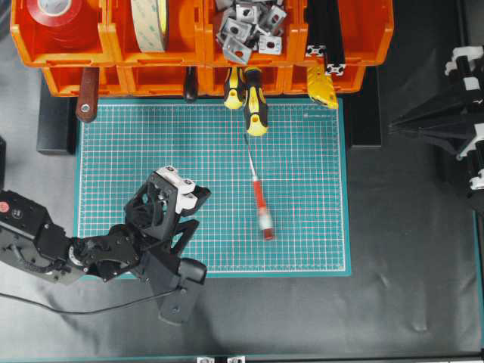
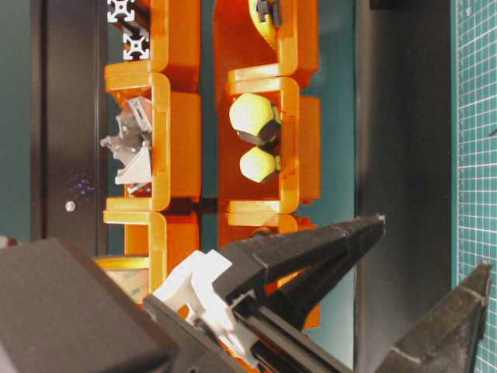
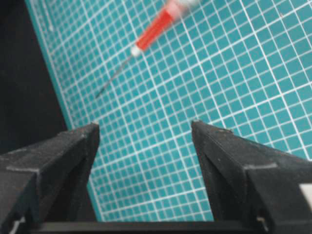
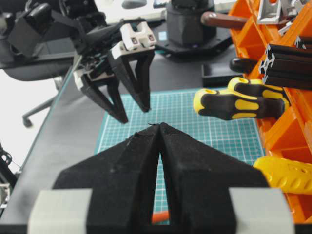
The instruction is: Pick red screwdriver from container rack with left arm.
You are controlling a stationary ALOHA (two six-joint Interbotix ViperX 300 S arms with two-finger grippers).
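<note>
The red screwdriver [image 1: 261,206] lies flat on the green cutting mat [image 1: 302,166], handle toward the near edge and thin shaft pointing at the container rack [image 1: 112,51]. My left gripper [image 1: 189,215] hovers over the mat's left part, left of the screwdriver and apart from it. It is open, with nothing between its fingers. In the left wrist view the screwdriver [image 3: 156,28] lies beyond the open gripper [image 3: 145,127]. My right gripper [image 4: 159,126] is shut and empty, at the right edge of the table [image 1: 393,125].
The orange rack [image 4: 287,129] holds tape rolls [image 1: 151,23], metal brackets [image 1: 246,26] and black extrusions [image 1: 325,34]. Two yellow-and-black screwdrivers [image 1: 254,100] and a brown handle [image 1: 87,94] stick out of the lower bins over the mat's far edge.
</note>
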